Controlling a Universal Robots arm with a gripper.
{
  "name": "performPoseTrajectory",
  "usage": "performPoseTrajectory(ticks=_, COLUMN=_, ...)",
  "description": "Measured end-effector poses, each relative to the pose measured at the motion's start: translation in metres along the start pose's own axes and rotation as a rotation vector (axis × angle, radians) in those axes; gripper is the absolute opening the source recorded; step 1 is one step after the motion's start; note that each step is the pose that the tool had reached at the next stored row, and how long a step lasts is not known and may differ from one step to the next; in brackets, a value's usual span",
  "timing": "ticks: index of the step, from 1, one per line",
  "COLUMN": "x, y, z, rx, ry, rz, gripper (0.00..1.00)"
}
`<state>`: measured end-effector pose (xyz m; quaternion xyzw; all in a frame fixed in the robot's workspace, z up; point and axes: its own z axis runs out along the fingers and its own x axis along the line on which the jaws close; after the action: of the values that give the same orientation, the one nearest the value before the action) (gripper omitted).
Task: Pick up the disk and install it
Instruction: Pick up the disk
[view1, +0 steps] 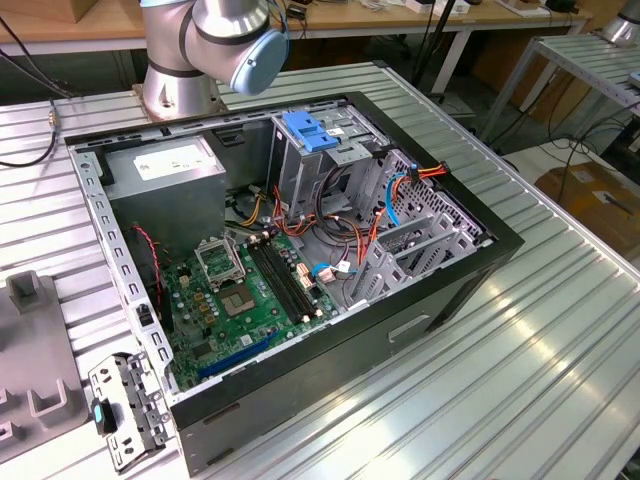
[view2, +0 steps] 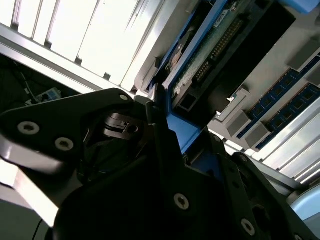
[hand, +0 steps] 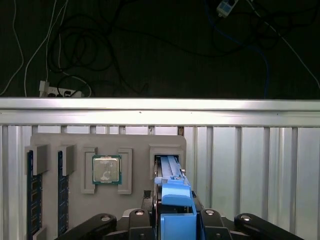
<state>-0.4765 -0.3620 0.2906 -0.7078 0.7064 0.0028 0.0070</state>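
Note:
In the first wrist view the disk (hand: 169, 166) stands on edge in a slot of a grey holder tray (hand: 75, 210), with its blue side rails running toward the camera. My gripper (hand: 176, 212) sits over its near end, black fingers at both blue sides. The second wrist view shows the disk's (view2: 212, 52) green circuit-board face and blue rails, and the gripper (view2: 175, 136) is opening around the blue end. In the exterior view the open computer case (view1: 470, 275) lies on the table, with a grey metal cage (view1: 300, 180) and its blue latch (view1: 305, 130) inside.
The holder tray also carries a processor chip (hand: 106, 169) and memory sticks (hand: 31, 195). A ribbed metal table edge (hand: 160, 111) runs behind it, with cables on the dark floor beyond. In the case sit a grey power-supply box (view1: 170, 165), the motherboard (view1: 240, 300) and loose cables (view1: 330, 235).

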Motion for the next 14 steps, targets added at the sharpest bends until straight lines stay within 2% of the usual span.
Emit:
performPoseTrajectory(ticks=3, x=0.0000, y=0.0000, z=0.0000, rx=0.0003, ry=0.0001, rz=0.014, gripper=0.37)
performPoseTrajectory(ticks=8, x=-0.0001, y=0.0000, z=0.0000, rx=0.0004, ry=0.0000, rz=0.015, gripper=0.37)
performPoseTrajectory(ticks=14, x=-0.0001, y=0.0000, z=-0.0038, rx=0.0006, ry=0.0007, rz=0.015, gripper=0.37)
